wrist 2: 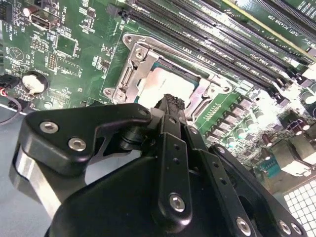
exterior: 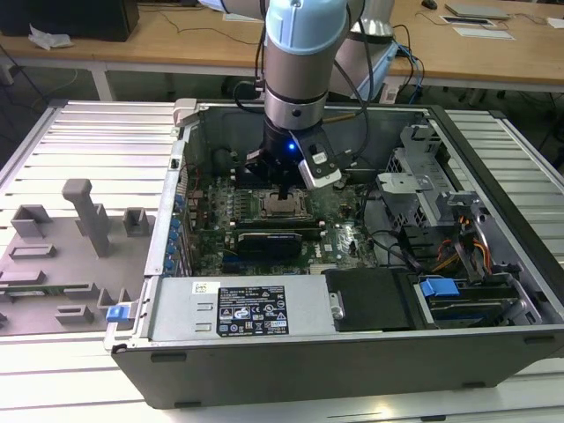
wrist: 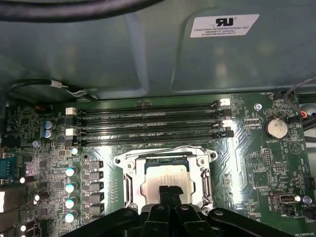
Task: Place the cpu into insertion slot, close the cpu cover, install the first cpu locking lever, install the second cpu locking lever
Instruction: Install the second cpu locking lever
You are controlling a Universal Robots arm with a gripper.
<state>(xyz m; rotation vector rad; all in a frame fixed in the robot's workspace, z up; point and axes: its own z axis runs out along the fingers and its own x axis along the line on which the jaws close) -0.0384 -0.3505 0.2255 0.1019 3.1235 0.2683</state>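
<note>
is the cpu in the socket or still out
In. The cpu lies flat, silver top up, inside the insertion slot, with the gripper over it.

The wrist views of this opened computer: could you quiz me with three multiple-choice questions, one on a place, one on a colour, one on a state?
1. Where is the gripper?
A) just above the cpu
B) down on the floor
C) pressed against a wall

2. What colour is the circuit board around the insertion slot?
A) red
B) green
C) white

3. How does the cpu cover stand?
A) upright
B) taken away
C) lying flat around the cpu

Answers: 1 A, it hangs over the chip in both wrist views. 2 B, green shows all around the socket. 3 C, the silver frame lies flat, framing the chip.
</note>
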